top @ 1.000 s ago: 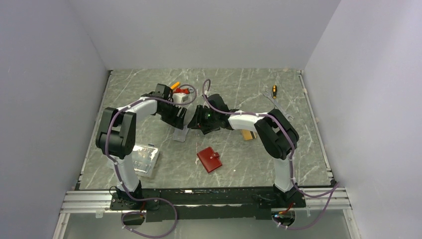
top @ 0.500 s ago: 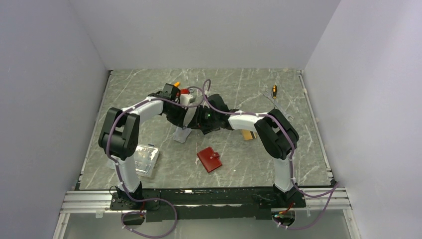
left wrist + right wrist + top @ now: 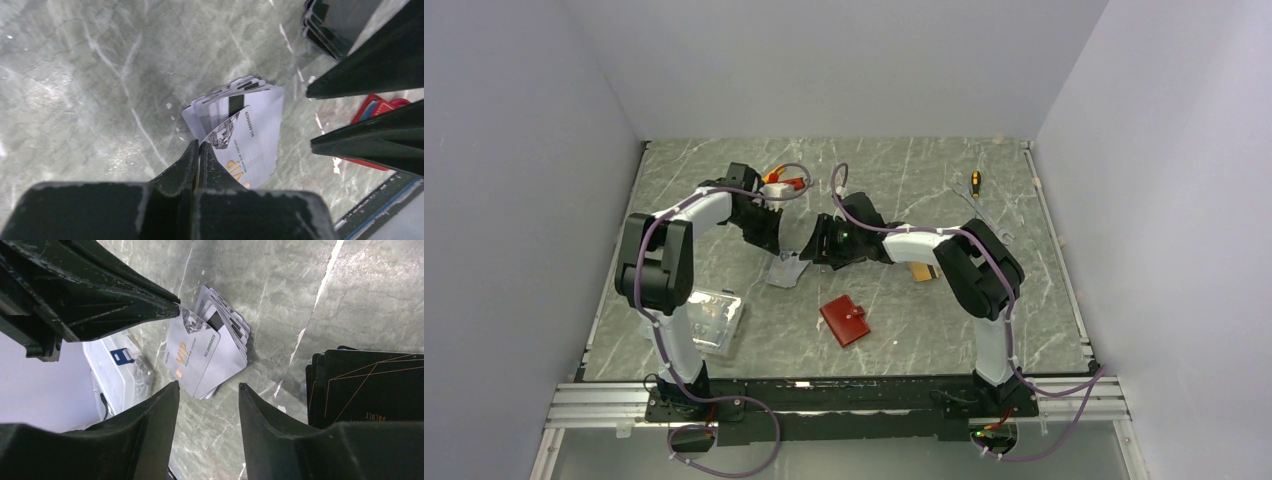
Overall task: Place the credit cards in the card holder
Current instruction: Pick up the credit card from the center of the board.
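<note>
Silver cards [image 3: 785, 271]: a small fanned pile, lying flat on the table [image 3: 924, 330] in the middle of the top view, under both wrists.
Card holder [image 3: 845, 321]: red, lying lower in the frame than the pile and well apart from it.
Orange cards [image 3: 919, 270]: right of the middle, partly hidden by the right arm.
Left gripper [image 3: 198, 145]: fingers pressed tight together with a corner of the top card between them; the tip sits just at the near edge of the pile.
Right gripper [image 3: 209, 386]: fingers partway apart and holding nothing – the pile shows through the gap.
In the way: the two grippers point at each other over the pile and crowd it from both sides.
Black cards [image 3: 370, 390]: a dark stack on the table just beside the pile.
Clear box [image 3: 711, 320]: lower left, near the left arm.
Screwdriver [image 3: 975, 182]: upper right, right beside the wrench.
Red and orange bits [image 3: 782, 182]: at the back, behind the left wrist.
Changed: the left wrist has swung away to the left – more of the pile shows now. The card holder and clear box have not moved.
</note>
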